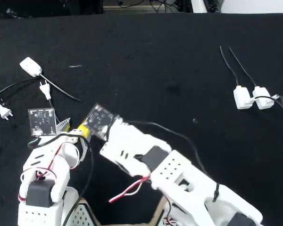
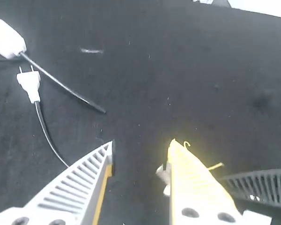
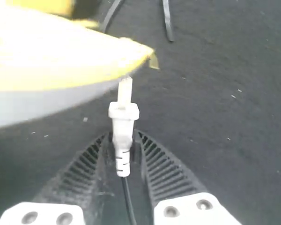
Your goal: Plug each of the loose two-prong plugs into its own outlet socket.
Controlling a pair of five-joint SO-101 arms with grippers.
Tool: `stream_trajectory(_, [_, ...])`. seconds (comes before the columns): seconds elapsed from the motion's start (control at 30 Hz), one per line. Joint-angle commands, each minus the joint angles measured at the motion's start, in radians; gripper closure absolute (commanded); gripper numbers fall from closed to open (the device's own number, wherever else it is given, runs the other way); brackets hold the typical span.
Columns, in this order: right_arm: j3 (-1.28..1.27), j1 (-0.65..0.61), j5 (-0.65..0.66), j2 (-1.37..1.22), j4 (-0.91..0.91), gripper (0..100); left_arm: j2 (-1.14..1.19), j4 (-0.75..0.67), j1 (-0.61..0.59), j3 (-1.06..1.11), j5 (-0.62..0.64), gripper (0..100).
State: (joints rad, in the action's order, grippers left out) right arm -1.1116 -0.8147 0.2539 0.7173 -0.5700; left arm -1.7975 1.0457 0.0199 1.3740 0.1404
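High view: black cloth table (image 1: 155, 56); loose two-prong plug (image 1: 45, 89) near white outlet socket (image 1: 30, 67), far left; cables (image 1: 151, 4) beyond the back edge. Left wrist view: left gripper (image 2: 141, 143), jaws spread, empty. Right wrist view: right gripper (image 3: 123, 137) pinching a second plug (image 3: 123, 111) by its body, just under the left's yellow finger (image 3: 61, 51). The prongs likely need squaring to the socket before pushing.

The cloth (image 1: 146, 52) was matt black, slightly fuzzy and lint-flecked — the plug (image 3: 122, 133) smooth white plastic, its cord (image 3: 126, 197) smooth and dark.
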Motion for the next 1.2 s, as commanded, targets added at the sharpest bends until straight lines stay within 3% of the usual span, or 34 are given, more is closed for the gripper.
stream_trajectory(0.0, [-0.001,-0.071,-0.011,0.064,0.028,98.8,0.029,0.002,-0.007,-0.021,-0.014,81])
stream_trajectory(0.47, [-0.058,-0.072,-0.011,0.418,-0.103,98.8,0.040,-0.018,-0.007,0.013,-0.020,81])
stream_trajectory(0.83, [-0.076,-0.068,-0.044,0.432,-0.106,98.8,0.040,-0.020,-0.016,0.038,-0.021,81])
stream_trajectory(0.97, [-0.073,0.015,-0.074,0.432,-0.112,98.8,0.046,-0.020,-0.067,0.041,-0.021,81])
stream_trajectory(1.17, [-0.068,-0.028,-0.081,0.392,-0.104,98.8,0.046,-0.061,-0.045,0.107,-0.023,81])
